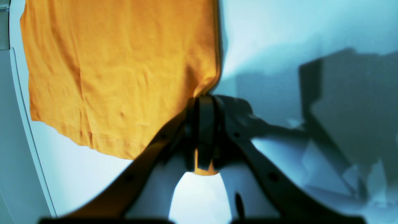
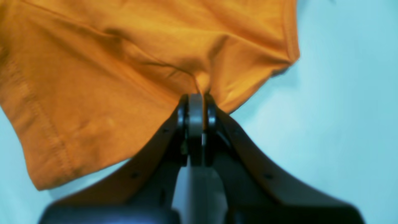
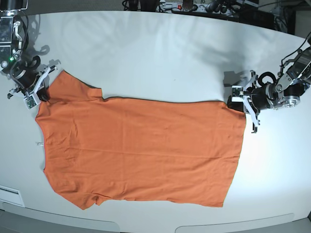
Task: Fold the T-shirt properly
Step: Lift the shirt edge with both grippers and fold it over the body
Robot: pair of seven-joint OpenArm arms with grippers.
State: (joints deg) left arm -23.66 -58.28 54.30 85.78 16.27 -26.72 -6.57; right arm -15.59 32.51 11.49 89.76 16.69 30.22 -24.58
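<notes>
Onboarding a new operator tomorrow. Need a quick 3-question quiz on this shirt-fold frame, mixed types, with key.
1. True or false: both grippers are shut on the T-shirt.
2. Multiple choice: where on the shirt does the left gripper hold? A) collar B) a hem corner C) middle of the chest
3. Short answer: how does the shirt lie on the table?

Key:
1. True. The right gripper pinches a fold of fabric at the shoulder, and the left one is clamped on the shirt too.
2. B. It holds a corner at the hem end, on the base view's right.
3. Spread flat and unfolded, lengthwise across the table, collar end toward the right gripper.
</notes>
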